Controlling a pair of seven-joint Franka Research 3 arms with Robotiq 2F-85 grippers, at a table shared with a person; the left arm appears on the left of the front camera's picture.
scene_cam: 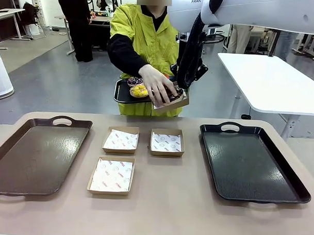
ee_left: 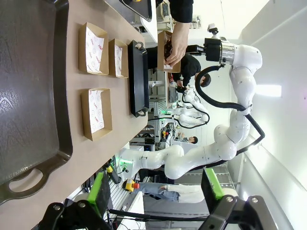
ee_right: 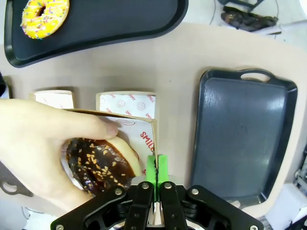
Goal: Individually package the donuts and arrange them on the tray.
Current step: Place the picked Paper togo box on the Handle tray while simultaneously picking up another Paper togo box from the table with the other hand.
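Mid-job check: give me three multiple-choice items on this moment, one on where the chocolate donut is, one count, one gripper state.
1. Where is the chocolate donut?
A. on the table's black tray
B. in the person's hand, at the box the right gripper holds
C. in a box on the table

2. How many boxes lie on the table?
A. two
B. five
C. three

3. The left gripper is:
A. open and empty
B. shut on a box
C. shut on a donut

Answers: B, the hand sets it against the box clamped in the shut jaws; C, three lined boxes show; A, its green pads stand wide apart.
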